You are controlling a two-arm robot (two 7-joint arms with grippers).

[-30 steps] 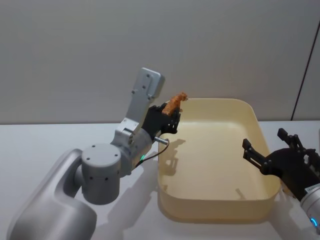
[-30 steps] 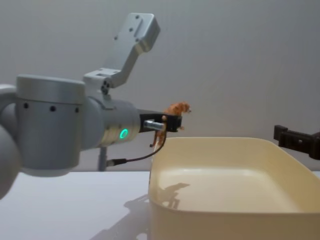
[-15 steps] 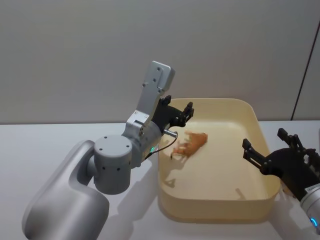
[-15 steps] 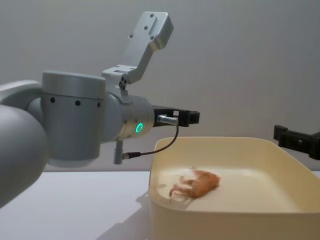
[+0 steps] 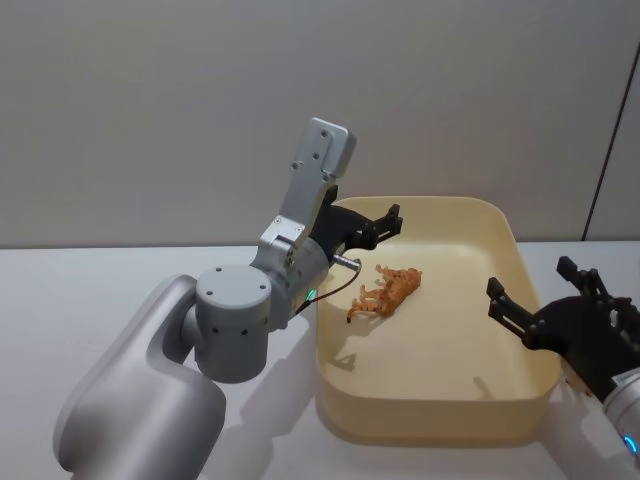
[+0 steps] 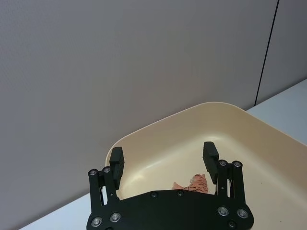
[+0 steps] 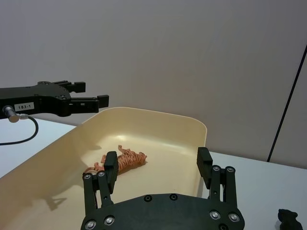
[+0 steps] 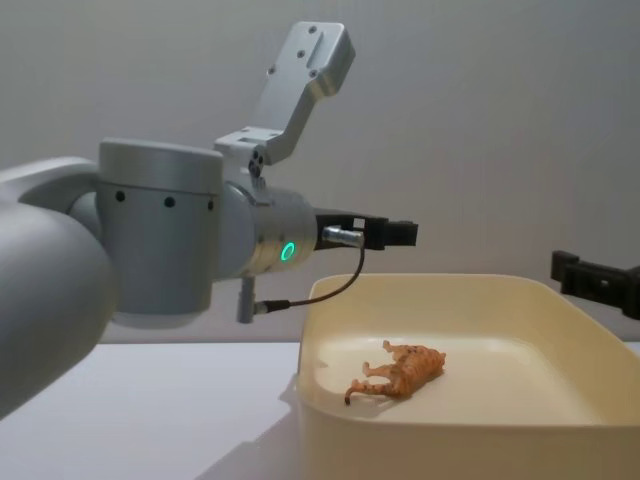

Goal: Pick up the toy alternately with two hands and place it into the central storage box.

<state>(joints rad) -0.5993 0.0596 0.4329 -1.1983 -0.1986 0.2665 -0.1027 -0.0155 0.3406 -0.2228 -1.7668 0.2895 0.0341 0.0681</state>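
A second ago the left pincer (image 5: 384, 222) was clamped on the orange toy tiger (image 5: 388, 290) above the far left rim of the cream tub (image 5: 430, 412). It now stands empty with its jaws apart and has slid rightward, toward the centre of the head view. The tiger has dropped and lies on its side on the tub floor, left of centre.

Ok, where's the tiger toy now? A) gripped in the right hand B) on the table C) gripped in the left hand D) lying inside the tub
D: the tiger toy lies on the tub floor, below the open left hand; the right hand hovers open.
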